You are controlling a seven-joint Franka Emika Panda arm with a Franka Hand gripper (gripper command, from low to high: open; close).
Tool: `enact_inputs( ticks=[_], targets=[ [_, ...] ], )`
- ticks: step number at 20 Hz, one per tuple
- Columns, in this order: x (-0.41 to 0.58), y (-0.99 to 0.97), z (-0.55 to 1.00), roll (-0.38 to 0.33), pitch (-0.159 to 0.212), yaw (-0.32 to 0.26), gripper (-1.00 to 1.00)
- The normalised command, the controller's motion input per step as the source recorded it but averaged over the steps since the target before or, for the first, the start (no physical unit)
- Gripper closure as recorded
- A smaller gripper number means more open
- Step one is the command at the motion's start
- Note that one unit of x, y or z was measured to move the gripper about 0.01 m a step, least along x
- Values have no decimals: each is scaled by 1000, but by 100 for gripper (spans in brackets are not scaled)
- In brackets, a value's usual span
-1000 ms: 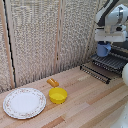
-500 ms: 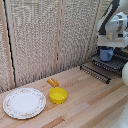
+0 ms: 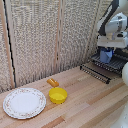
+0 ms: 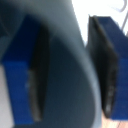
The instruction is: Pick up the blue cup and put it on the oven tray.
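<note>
The blue cup (image 3: 106, 56) stands under my gripper (image 3: 107, 49) at the exterior view's right, on the oven tray (image 3: 116, 65). The wrist view is blurred and very close. It shows grey-blue cup (image 4: 17, 75) surface between the dark finger pads (image 4: 106, 65), with my gripper (image 4: 72, 75) opening at the cup.
A yellow bowl (image 3: 58, 95) sits on the wooden table, with a small orange object (image 3: 52, 82) just behind it. A round patterned white plate (image 3: 23, 102) lies at the exterior view's left. A woven screen stands behind, and a white rounded object (image 3: 125, 74) is at the right edge.
My gripper has carried the blue cup down and slightly to the exterior view's right, onto the oven tray. The bowl and plate have not moved.
</note>
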Motion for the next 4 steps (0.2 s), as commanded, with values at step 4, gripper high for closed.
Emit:
enact_inputs(
  ticks=[4],
  targets=[
    [46, -16, 694, 11, 121, 36, -100]
  ],
)
